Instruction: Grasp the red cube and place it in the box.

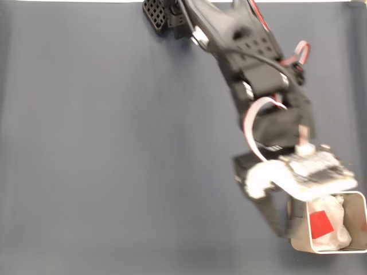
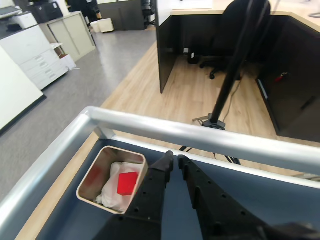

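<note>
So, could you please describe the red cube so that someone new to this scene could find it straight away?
Start at the dark blue table and go to its lower right corner in the fixed view, where a beige box with rounded corners stands. The red cube lies inside it on crumpled white lining. It is the one bright red thing in the box, and far smaller than it.

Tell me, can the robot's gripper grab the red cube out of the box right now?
Probably yes. The red cube lies on white lining in the open-topped box, uncovered. The gripper sits beside the box, fingers nearly together, so it would need to open first.
</note>
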Tool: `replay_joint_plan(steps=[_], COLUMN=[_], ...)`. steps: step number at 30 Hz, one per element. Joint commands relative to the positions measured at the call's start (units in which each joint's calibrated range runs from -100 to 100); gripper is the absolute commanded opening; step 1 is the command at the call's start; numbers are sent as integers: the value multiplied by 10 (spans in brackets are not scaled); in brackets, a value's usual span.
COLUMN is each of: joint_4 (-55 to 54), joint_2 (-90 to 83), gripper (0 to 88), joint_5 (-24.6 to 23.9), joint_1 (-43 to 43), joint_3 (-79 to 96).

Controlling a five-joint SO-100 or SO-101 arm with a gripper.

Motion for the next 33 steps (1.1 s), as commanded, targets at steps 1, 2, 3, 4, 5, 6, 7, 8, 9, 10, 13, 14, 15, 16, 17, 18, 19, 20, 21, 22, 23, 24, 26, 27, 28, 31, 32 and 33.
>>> replay_joint_plan(steps=[1, 2, 3, 4, 5, 6, 7, 8, 9, 10, 13, 14, 15, 16, 17, 18, 19, 20, 21, 22, 23, 24, 26, 27, 28, 31, 32, 33], joint_4=[-14, -19, -23, -25, -25, -25, -26, -26, -26, -26, -33, -35, -35, -39, -47, -53, -57, -57, -57, -55, -53, -49, -35, -25, -14, 19, 33, 47], joint_2=[-126, -157, -188, -218, -248, -280, -311, -343, -373, -402, -485, -509, -533, -555, -581, -608, -638, -668, -696, -723, -752, -783, -847, -878, -908, -980, -995, -1011], gripper=[0, 0, 0, 0, 0, 0, 0, 0, 0, 0, 0, 0, 0, 0, 0, 0, 0, 0, 0, 0, 0, 0, 0, 0, 0, 0, 0, 0], joint_5=[-10, -11, -11, -13, -15, -16, -17, -18, -17, -17, -16, -15, -14, -12, -10, -8, -6, -5, -4, -2, -2, -1, 1, 2, 3, 3, 1, 0], joint_1=[35, 43, 50, 57, 64, 70, 76, 80, 84, 89, 96, 96, 98, 99, 99, 99, 99, 98, 98, 98, 99, 99, 101, 102, 103, 104, 104, 104], joint_3=[77, 112, 150, 186, 220, 257, 294, 333, 372, 408, 518, 551, 584, 617, 654, 690, 728, 763, 798, 832, 865, 900, 966, 996, 1025, 1094, 1108, 1122])
